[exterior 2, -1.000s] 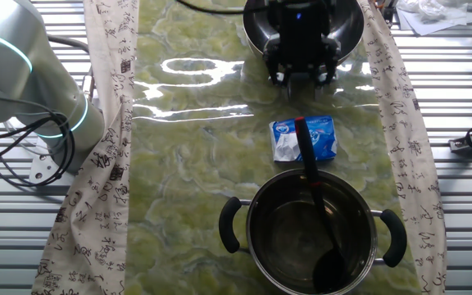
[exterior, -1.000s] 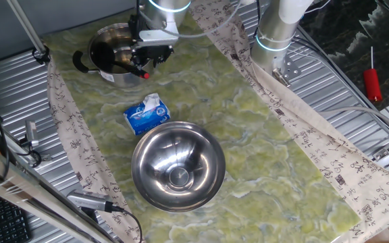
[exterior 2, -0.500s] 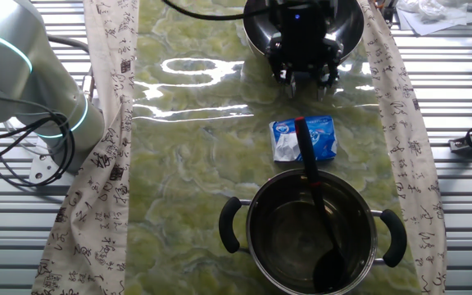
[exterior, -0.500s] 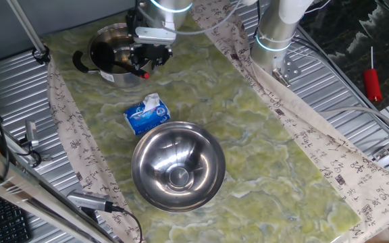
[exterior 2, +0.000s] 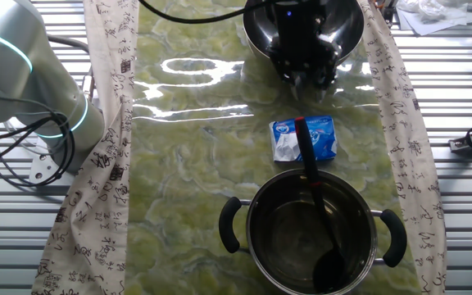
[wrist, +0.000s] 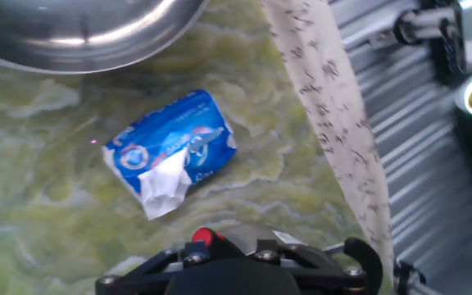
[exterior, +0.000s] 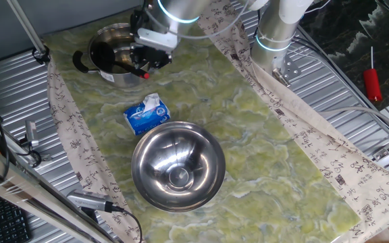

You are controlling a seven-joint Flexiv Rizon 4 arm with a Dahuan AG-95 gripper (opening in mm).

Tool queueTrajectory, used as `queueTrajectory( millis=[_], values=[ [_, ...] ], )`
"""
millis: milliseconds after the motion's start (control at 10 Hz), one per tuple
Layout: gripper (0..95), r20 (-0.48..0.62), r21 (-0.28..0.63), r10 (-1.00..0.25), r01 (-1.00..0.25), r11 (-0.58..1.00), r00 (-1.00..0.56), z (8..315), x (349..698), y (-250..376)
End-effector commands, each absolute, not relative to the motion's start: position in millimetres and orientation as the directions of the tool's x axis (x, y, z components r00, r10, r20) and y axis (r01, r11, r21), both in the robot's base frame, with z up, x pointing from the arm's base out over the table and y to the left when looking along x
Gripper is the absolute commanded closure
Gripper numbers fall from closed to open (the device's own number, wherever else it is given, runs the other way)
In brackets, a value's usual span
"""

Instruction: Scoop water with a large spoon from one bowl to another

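End effector [exterior: 148, 62] above the large spoon [exterior 2: 314, 198], opening unclear

A green marbled table cover [exterior: 275, 155] carries a steel bowl [exterior: 177, 167] at centre-bottom, a blue-and-white tissue pack [exterior: 147, 115] just above it, and a black-handled pot [exterior: 110, 54] at upper left; patterned cloth strips [exterior: 302, 128] edge both sides.
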State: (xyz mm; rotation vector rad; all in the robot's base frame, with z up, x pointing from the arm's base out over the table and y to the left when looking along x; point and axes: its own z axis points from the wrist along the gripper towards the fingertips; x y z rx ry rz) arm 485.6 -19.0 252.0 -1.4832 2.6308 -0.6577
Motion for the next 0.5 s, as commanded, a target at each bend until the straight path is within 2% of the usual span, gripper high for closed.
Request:
queueTrajectory(
  millis=[100,500],
  values=[
    [76.0,0.139,-0.415,-0.759,-0.733,0.539,-0.636,249.7,487.0,-22.2],
    [76.0,0.161,-0.465,-0.65,-0.638,0.614,-0.743,238.5,494.7,-29.7]
  ],
)
